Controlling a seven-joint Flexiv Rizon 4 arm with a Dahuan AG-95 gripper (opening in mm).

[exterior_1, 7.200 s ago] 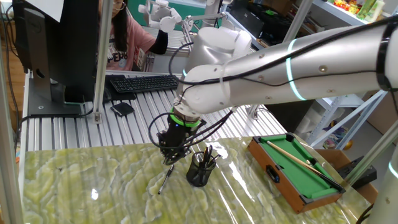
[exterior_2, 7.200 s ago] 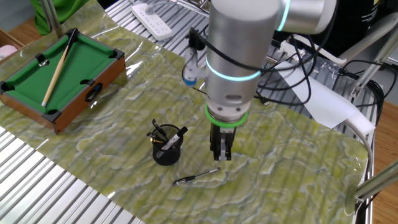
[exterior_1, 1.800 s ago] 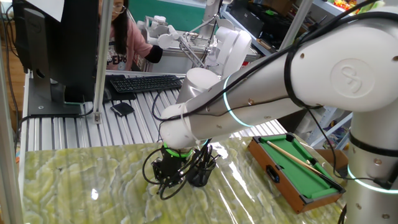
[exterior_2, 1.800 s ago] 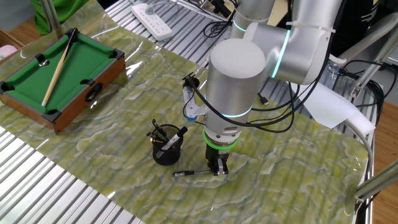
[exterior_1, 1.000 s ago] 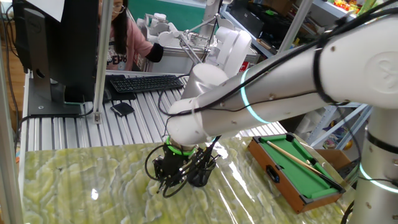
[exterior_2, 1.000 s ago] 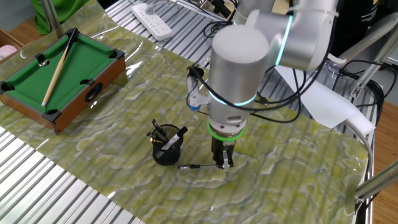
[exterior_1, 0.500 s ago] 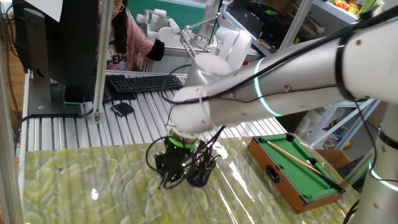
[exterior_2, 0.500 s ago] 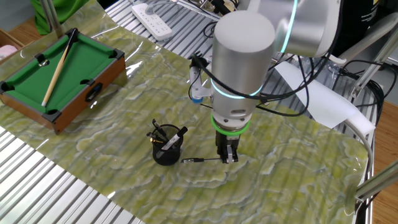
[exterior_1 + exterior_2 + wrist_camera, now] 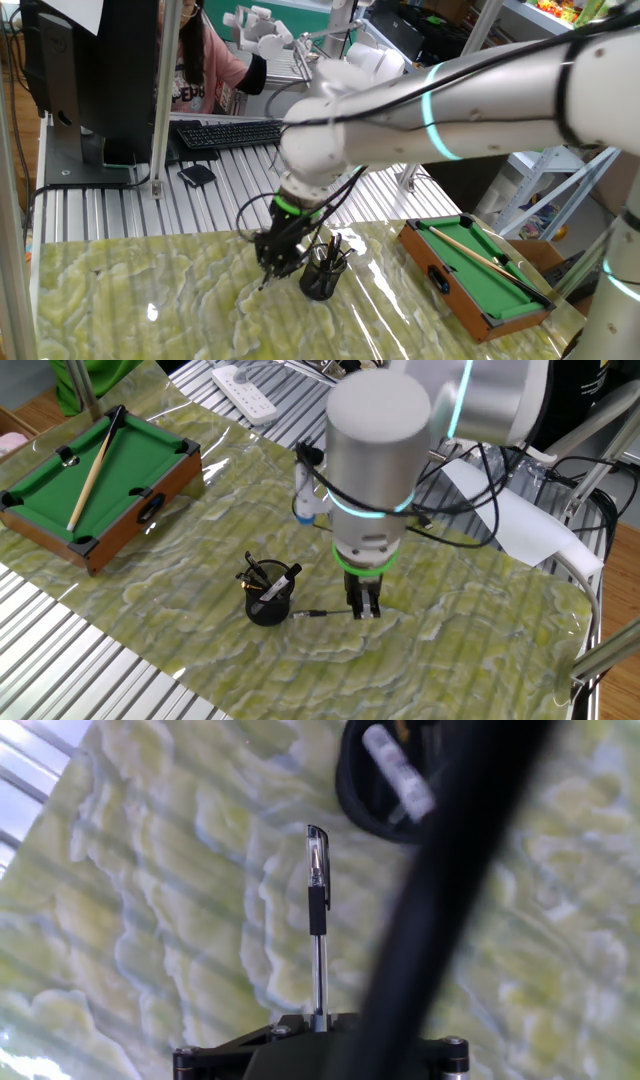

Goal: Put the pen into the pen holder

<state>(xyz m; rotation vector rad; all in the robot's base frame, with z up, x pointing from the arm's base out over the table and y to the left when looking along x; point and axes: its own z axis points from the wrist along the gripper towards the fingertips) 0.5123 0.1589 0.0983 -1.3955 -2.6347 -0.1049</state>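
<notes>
My gripper (image 9: 364, 610) is shut on one end of the pen (image 9: 322, 614) and holds it level, just above the green marbled mat. The pen is slim and dark, and it points toward the pen holder (image 9: 268, 603), a small black mesh cup with dark pens in it, a short way to the pen's free end. In the hand view the pen (image 9: 317, 910) runs straight out from my gripper (image 9: 318, 1020), with the holder's rim (image 9: 352, 795) just beyond its capped tip. In one fixed view my gripper (image 9: 277, 258) hangs right beside the holder (image 9: 322, 277).
A wooden toy pool table (image 9: 88, 485) with green felt and a tan cue (image 9: 92, 468) stands at the mat's far left. A thick black cable (image 9: 440, 890) crosses the hand view. A keyboard (image 9: 228, 132), monitor and a seated person are behind the table.
The gripper closed on the pen where it lay on the mat and lifted it. It has since carried the pen slightly down and toward the holder, and the arm has turned.
</notes>
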